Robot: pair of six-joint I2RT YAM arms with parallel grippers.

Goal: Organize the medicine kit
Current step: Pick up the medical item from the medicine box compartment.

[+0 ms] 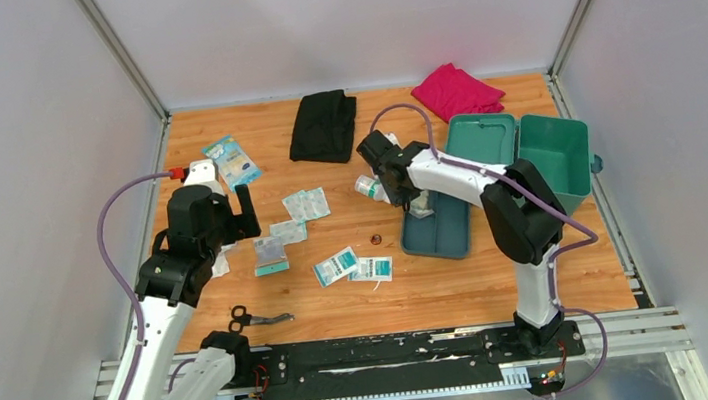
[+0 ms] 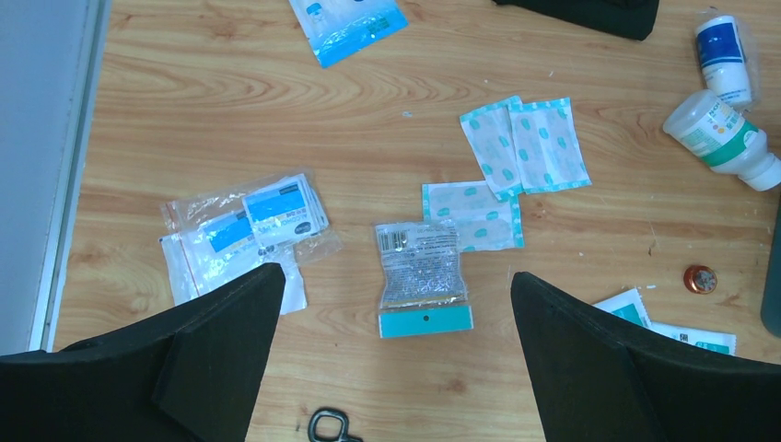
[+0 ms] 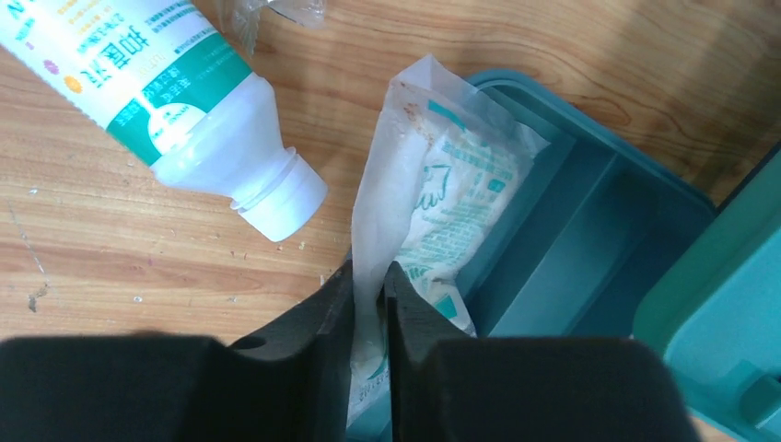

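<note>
The teal medicine kit (image 1: 554, 157) stands open at the right, its lid (image 1: 480, 137) lying flat and its inner tray (image 1: 439, 231) out on the table in front. My right gripper (image 3: 368, 269) is shut on the edge of a white plastic packet (image 3: 442, 184) with green print. The packet lies across the tray's far-left corner. A white bottle (image 3: 184, 92) with a green label lies on the wood just left of the packet. My left gripper (image 2: 396, 273) hangs open above the table's left side, over a small zip bag (image 2: 422, 276) with a teal strip, holding nothing.
Plaster packets (image 2: 525, 143), a clear bag of pads (image 2: 244, 230), sachets (image 1: 352, 266) and scissors (image 1: 258, 319) are scattered on the table's left half. A black cloth (image 1: 323, 126) and a pink cloth (image 1: 458, 90) lie at the back. A second small bottle (image 2: 723, 55) lies by the first.
</note>
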